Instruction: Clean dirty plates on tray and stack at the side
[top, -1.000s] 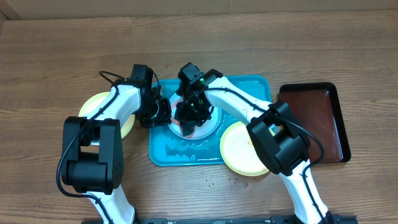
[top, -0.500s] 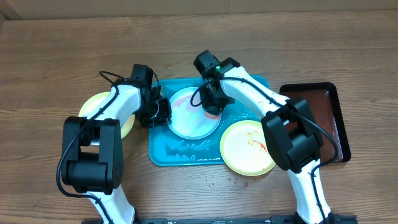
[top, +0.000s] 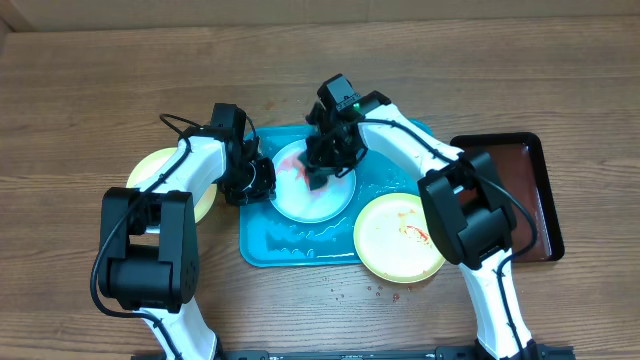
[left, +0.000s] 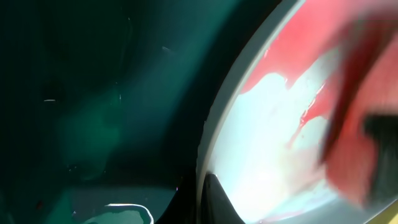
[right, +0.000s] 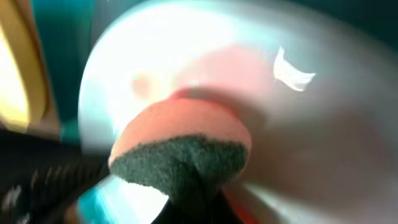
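So the left gripper (top: 252, 180) is sitting closed tight, pinching the near rim of the light blue plate (top: 300, 203). In the left wrist view one dark fingertip (left: 212, 198) is resting just inside that rim. The plate is lying flat in the turquoise tray (top: 290, 250), stretching away from the left gripper toward the right arm.

The right gripper (top: 325, 168) is clamping down on a sponge (right: 183, 146), orange-pink with a dark scouring face. It's hanging right below the fingers, over the blue plate's middle. The wrist shot is too blurry to say if it's actually touching. Red sauce (left: 280, 56) is smearing the plate right under and beside the sponge.

One pale yellow plate (top: 395, 240) is lying behind the right gripper, toward the arm's base, overlapping the tray's corner and showing red streaks. A second pale yellow plate (top: 150, 172) is sitting on the table behind the left gripper, outside the tray and partly under that arm. A dark red-brown tray (top: 510, 190) is lying well off to the right gripper's outer side, apart from the blue one.
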